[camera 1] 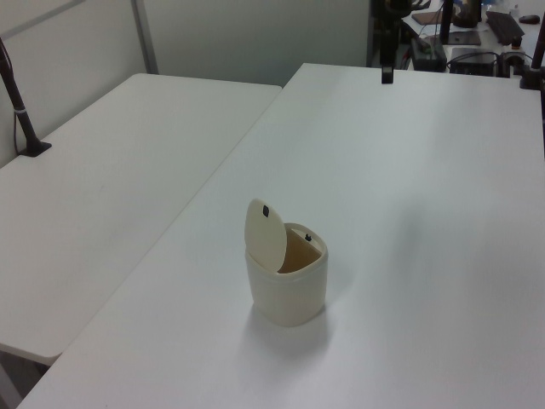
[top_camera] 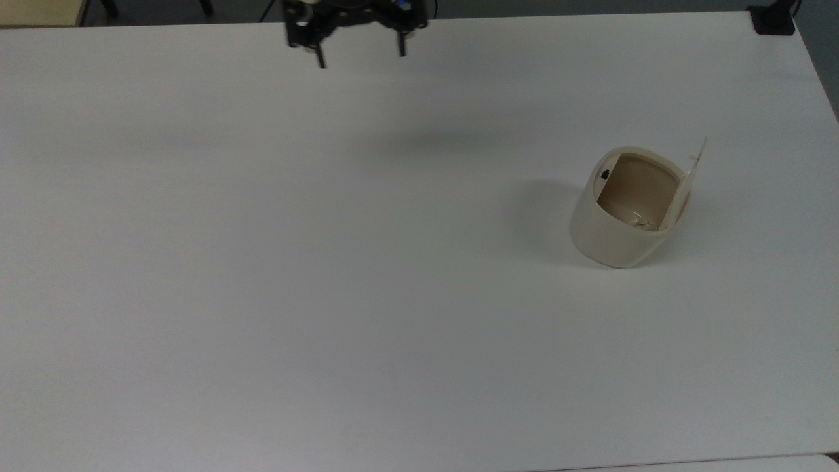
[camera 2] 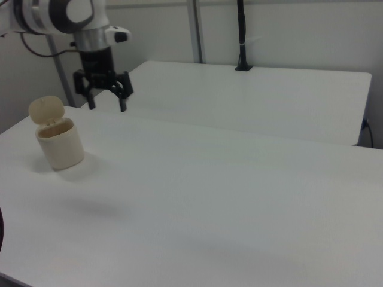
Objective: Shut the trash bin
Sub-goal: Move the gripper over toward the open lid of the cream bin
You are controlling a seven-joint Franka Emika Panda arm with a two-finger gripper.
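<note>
My gripper (top_camera: 361, 58) hung above the bench's (top_camera: 262, 262) far edge in the top view, jaws wide apart and holding nothing. The bin (top_camera: 626, 216) stood well away, toward the top view's right edge, its lid (top_camera: 689, 180) upright.

Gripper (top_camera: 361, 58) sits at the top view's upper edge, fingers (top_camera: 321, 59) pointing down and spread wide apart, nothing between them. In the right view the gripper (camera 2: 107, 107) hangs below a vertical white and grey wrist, up in the air, jaws apart. In the left view one dark finger (camera 1: 387, 75) shows at the top.
</note>
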